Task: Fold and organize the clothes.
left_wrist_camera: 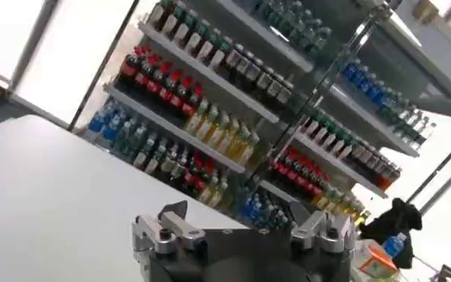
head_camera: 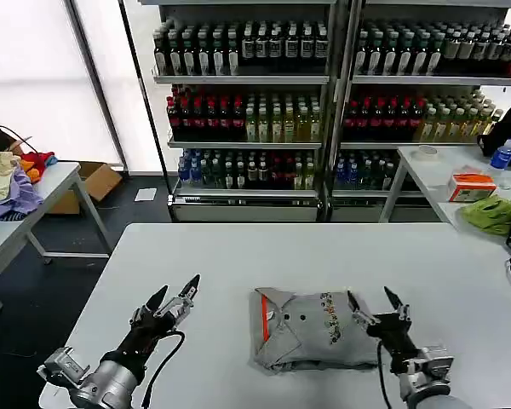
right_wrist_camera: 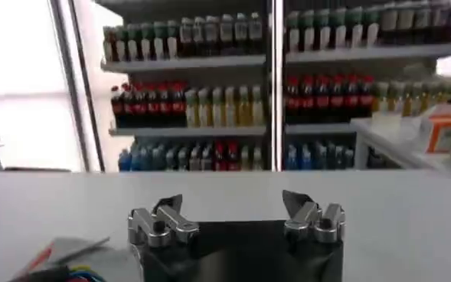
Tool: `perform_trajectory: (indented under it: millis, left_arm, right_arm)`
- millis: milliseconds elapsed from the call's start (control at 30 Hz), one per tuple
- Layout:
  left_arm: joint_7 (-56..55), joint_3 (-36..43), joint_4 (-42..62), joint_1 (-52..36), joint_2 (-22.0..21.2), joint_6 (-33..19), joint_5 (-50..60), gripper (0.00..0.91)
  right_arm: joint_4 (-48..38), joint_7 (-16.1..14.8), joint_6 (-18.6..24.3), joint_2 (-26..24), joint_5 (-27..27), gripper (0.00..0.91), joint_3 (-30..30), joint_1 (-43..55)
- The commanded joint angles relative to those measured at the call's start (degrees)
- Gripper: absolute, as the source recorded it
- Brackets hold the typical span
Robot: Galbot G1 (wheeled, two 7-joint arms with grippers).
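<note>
1. One grey shirt (head_camera: 311,328) is lying folded into a soft, roughly square packet on the white bench (head_camera: 238,256). It is sitting between the two sets of jaws, touching neither.
2. The shirt is showing a red-orange collar lining along its edge facing the left gripper (head_camera: 173,295), a few small dark buttons beside that, and one small multicoloured print on the side nearer the right gripper (head_camera: 374,299). The cloth looks like matte cotton and is puckering slightly along the near edge.
3. The left gripper is hovering over bare bench, well apart from the shirt. Its jaws are standing wide with nothing between them; the two fingers are dark and pointed.
4. The right gripper is hanging just beside the shirt's print edge. Its jaws are spread wide and holding nothing. In the right wrist view a corner of the shirt (right_wrist_camera: 64,257) is showing below the metal finger mounts.
5. Beyond the jaws, two shelf units (head_camera: 341,111) are carrying three visible rows each of capped bottles.
6. One lime-green cloth (head_camera: 490,213) is lying crumpled on a side table, well apart from the right gripper.
</note>
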Motion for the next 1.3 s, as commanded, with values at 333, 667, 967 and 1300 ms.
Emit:
perform_trajectory:
  millis: [333, 667, 967, 1300]
  left_arm:
    - [8.59, -1.67, 6.4, 1.88, 0.59, -11.76, 18.08, 0.907]
    - [12.35, -1.78, 9.13, 6.88, -0.37, -26.97, 31.44, 0.907]
    - [15.23, -2.72, 10.24, 6.99, -0.76, -29.28, 35.07, 0.907]
    - [19.4, -2.62, 9.6, 7.28, -1.92, -28.68, 37.08, 0.907]
  right_arm:
    - [-10.21, -15.15, 10.77, 0.16, 11.84, 0.907, 24.99, -2.35]
    - [-10.57, -14.48, 11.87, 1.49, 12.54, 0.907, 24.36, -3.71]
    - [-10.26, -13.7, 13.24, 2.1, 7.07, 0.907, 22.93, -4.33]
    - [-9.48, -13.56, 13.07, 1.86, 6.22, 0.907, 20.71, -4.18]
